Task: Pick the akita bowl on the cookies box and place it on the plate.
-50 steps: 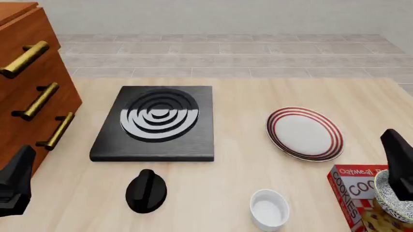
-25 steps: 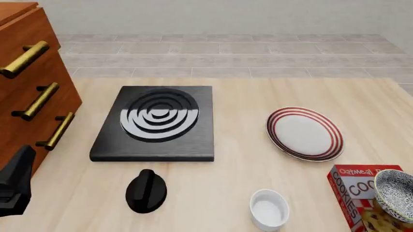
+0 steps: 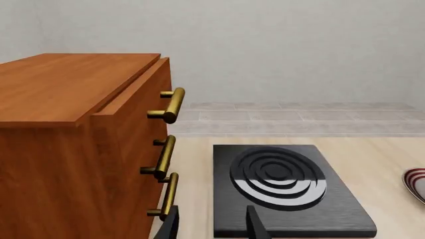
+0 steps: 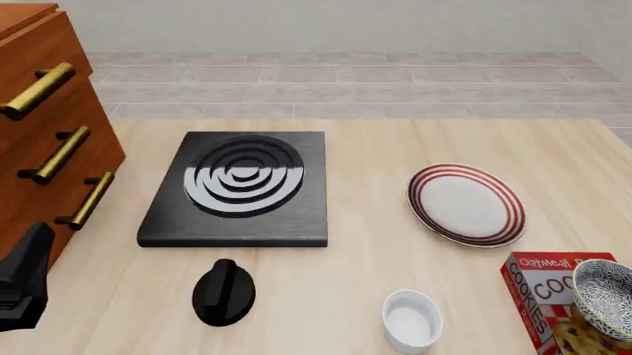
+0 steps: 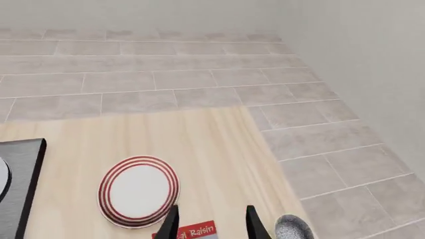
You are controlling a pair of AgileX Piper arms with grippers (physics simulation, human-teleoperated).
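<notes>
Wooden tabletop holds "Oatmeal Raisin COOKIES" cookies box under akita bowl; both tools spread.

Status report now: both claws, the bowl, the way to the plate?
Both claws open, empty: left claw, right claw. Bowl on the cookie box, not gripped. Plate bare; nothing between.

The table looks like pale, matt wood with a fine grain. The cabinet just beside the left claw is reddish-brown wood with a soft sheen, and its handles look like polished brass. The stove is matt black, its rings glossy. The plate and the small white cup look like smooth glazed ceramic. The box looks like printed card. The floor beyond the right claw is dull grey tile.
</notes>
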